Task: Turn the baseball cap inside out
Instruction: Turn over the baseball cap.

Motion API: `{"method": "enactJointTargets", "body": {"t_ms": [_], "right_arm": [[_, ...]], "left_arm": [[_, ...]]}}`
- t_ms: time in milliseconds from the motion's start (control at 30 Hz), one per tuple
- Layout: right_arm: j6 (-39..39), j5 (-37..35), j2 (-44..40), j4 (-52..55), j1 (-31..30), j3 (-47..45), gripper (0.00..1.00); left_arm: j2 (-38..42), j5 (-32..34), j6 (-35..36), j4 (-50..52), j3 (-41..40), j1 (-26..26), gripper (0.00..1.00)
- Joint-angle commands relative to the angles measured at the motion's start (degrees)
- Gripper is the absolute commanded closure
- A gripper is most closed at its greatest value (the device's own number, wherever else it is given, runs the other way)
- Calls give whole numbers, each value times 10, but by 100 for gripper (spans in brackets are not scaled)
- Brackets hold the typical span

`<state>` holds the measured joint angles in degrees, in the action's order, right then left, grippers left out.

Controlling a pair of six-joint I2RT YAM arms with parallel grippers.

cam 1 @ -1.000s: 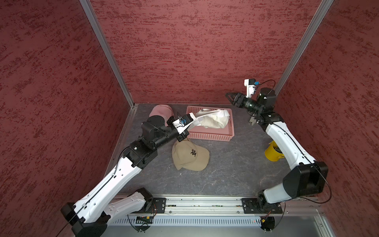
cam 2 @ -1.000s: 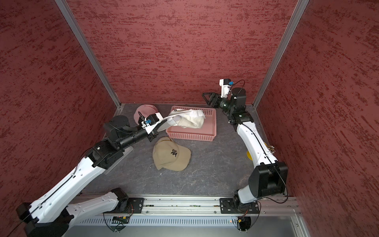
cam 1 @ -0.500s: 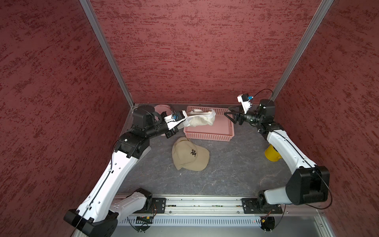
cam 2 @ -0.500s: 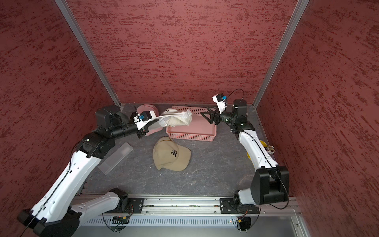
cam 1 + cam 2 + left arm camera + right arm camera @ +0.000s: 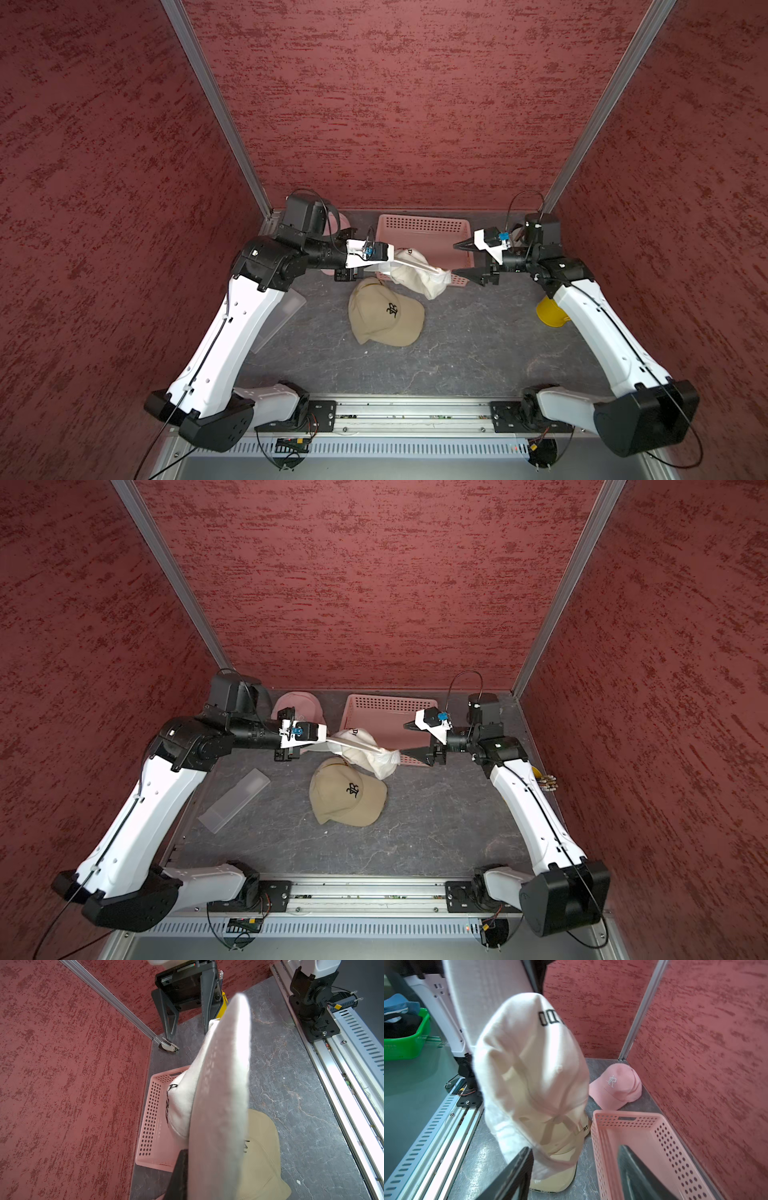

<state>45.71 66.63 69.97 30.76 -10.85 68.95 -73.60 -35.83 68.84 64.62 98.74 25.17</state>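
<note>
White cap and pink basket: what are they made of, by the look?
White cap: looks like soft woven cloth, matte. It sags and folds, and seam tapes show inside the crown.
Pink basket: seems to be moulded plastic, smooth with a slight sheen. Its walls look rigid, with even rows of round holes.

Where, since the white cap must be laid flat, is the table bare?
Bare: the table between the tan cap and the front rail, and between it and the yellow cup. Crowded: the back, by basket, pink cap.

Top pair high; wrist cams close, share basket (image 5: 149,1118).
</note>
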Motion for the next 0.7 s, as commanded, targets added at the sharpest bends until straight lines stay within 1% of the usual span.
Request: {"method": "enactJointTargets", "body": {"t_ms": [0, 67, 167, 367, 500, 533, 600, 633, 667], "right_arm": [[73, 38, -16, 61, -13, 11, 30], [86, 50, -15, 76, -18, 11, 30], [102, 47, -4, 98, -33, 20, 30], [119, -12, 50, 140, -73, 61, 30], [133, -7, 82, 164, -84, 81, 33], [133, -9, 89, 166, -86, 82, 37], [126, -17, 102, 160, -86, 83, 51], [117, -25, 108, 148, -86, 79, 60], [95, -34, 111, 123, -87, 72, 66]], "left_arm": [[-9, -11, 27, 33, 18, 2, 100], [-13, -10, 27, 29, 18, 2, 100], [-16, -12, 27, 25, 21, 3, 100], [-16, -32, 26, 15, 19, 2, 100], [-16, -32, 27, 1, 10, 1, 100], [-16, -31, 26, -7, 7, 1, 100], [-12, -29, 17, -36, -6, -4, 100], [-7, -26, 5, -67, -19, -10, 100], [0, -25, -8, -99, -35, -15, 100]]}}
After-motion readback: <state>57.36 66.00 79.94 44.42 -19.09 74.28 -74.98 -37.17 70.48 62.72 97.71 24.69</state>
